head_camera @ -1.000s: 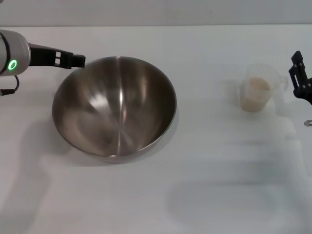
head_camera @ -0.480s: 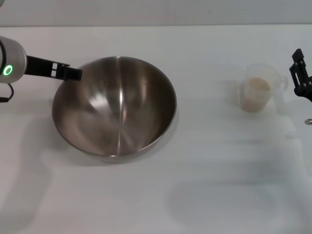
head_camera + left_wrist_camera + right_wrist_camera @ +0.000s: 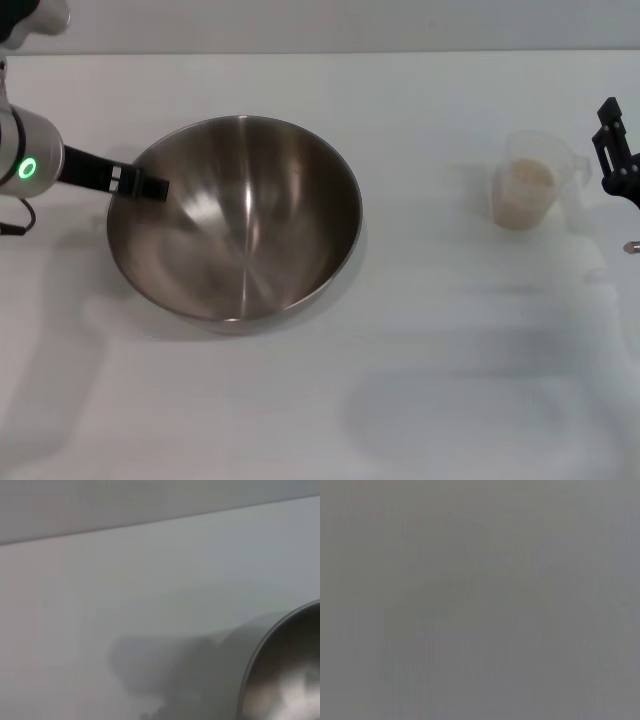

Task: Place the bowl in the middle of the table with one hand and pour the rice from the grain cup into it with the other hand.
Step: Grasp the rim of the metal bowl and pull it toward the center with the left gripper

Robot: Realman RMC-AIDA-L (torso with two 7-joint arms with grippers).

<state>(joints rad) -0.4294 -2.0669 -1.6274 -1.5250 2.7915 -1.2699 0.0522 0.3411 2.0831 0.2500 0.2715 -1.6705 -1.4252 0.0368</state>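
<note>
Left tool [image 3: 150, 187] at the bowl's [image 3: 250, 240] nine-to-ten-o'clock rim, black fingers reaching over the edge from the silver arm with its green ring light; whether clamped on the rim or merely hovering there cannot be told from the head view, and no fingers shown in the left wrist view, only a curve of the rim and its shadow on the white surface. Right tool [image 3: 615, 160] at three o'clock, at the frame's edge, just beside the grain cup [image 3: 535, 180] but apart from it; jaw state likewise impossible to tell. Bowl upright on the table [image 3: 400, 380], resting left of centre, empty inside. Grain cup upright at about two o'clock from the bowl, well apart, with the rice [image 3: 525, 190] filling its lower part. Judged step: the placing of the bowl, not yet finished, pouring not begun. Next move likely calls for a firm hold on the rim and a smooth slide toward the middle without tipping the bowl; thereafter a grip on the cup's handle, kept level until over the bowl.
</note>
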